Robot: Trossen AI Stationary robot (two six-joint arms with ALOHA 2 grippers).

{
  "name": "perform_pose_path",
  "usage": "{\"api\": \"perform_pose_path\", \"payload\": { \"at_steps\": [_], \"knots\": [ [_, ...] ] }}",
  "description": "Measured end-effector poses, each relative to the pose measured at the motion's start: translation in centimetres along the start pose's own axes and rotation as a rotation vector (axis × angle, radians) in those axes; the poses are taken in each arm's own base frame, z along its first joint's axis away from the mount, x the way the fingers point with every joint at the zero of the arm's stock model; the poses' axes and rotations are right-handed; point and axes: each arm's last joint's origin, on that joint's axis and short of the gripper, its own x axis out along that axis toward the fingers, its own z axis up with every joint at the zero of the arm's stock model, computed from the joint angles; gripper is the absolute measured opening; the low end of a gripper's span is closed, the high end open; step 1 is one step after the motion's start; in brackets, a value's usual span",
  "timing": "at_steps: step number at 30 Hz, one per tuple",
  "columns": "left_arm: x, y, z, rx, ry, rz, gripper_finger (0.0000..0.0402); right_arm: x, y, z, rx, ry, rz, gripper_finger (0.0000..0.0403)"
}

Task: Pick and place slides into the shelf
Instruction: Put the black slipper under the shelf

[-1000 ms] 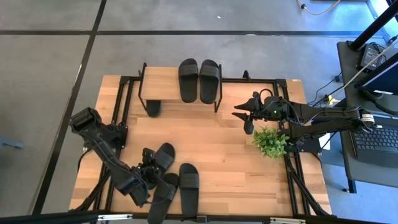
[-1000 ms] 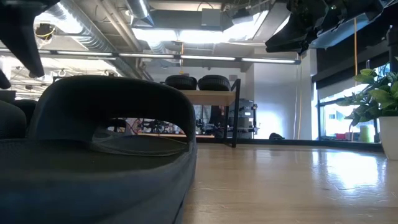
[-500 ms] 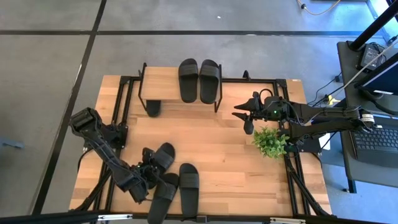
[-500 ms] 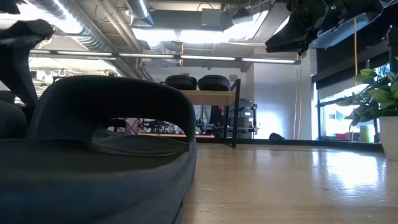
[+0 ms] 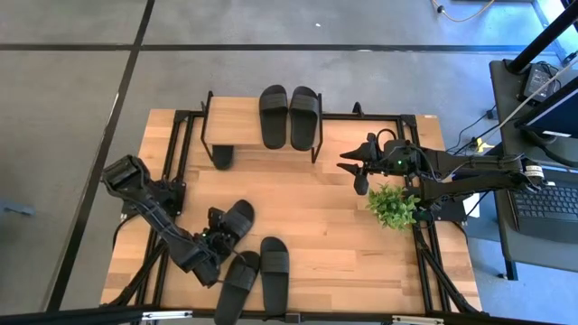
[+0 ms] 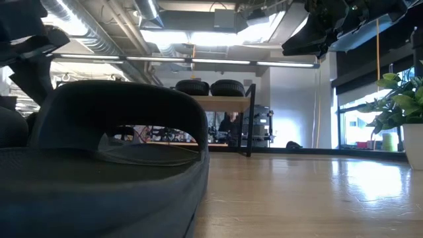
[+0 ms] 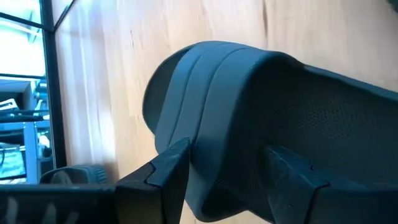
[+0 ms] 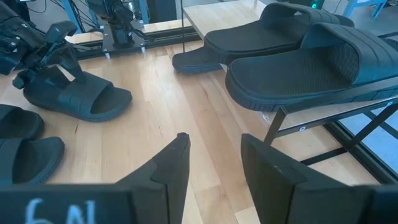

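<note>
Two black slides (image 5: pixel 289 116) lie side by side on the shelf's (image 5: pixel 234 121) top plank, and one slide (image 5: pixel 222 156) lies under it. Three more rest on the table: an angled slide (image 5: pixel 238 221) and a pair near the near edge (image 5: pixel 256 275). My left gripper (image 5: pixel 217 237) is open over the angled slide (image 7: pixel 211 99). One finger (image 7: pixel 166 169) is beside the ribbed strap, the other (image 7: pixel 292 174) over the footbed. My right gripper (image 5: pixel 355 168) hangs open above the table, right of the shelf. My left gripper comes at the angled slide slanting down from the near left, with its open fingers across the slide at the strap (image 7: pixel 205 143). Whether the fingers touch it I cannot tell. The slide lies flat on the table.
A small potted plant (image 5: pixel 392 206) stands on the table just near-side of my right gripper. Bare tabletop (image 5: pixel 316 203) lies between the shelf and the near slides. A near slide (image 6: pixel 112 165) fills the low view's left half. Black frame rails run along the table's sides.
My left gripper has moved down and a little toward the far edge, closing in on the angled slide. The slides have kept their places.
</note>
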Motion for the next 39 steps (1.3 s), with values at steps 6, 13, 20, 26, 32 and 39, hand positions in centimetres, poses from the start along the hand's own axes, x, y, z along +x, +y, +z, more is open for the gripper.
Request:
{"api": "perform_pose_path", "payload": {
  "at_steps": [6,13,20,26,32,39],
  "knots": [
    [0.5,0.5,0.3,-0.017,0.016,0.010,0.0176,0.0,0.0,0.0,0.000,0.000,0.000,0.0145],
    [0.8,0.7,0.4,-0.029,0.027,0.013,0.0176,0.0,0.0,0.0,0.000,0.000,0.000,0.0145],
    [0.8,0.7,0.4,-0.029,0.028,0.011,0.0176,0.0,0.0,0.0,0.000,0.000,0.000,0.0145],
    [0.8,0.7,0.4,-0.029,0.029,0.010,0.0176,0.0,0.0,0.0,-0.002,0.001,0.000,0.0145],
    [0.8,0.7,0.4,-0.028,0.022,0.019,0.0176,0.3,0.0,-0.8,-0.004,0.022,-0.002,0.0145],
    [0.8,0.9,0.6,-0.027,-0.020,0.079,0.0176,1.0,-0.2,-3.6,0.074,0.076,-0.011,0.0145]
  ]
}}
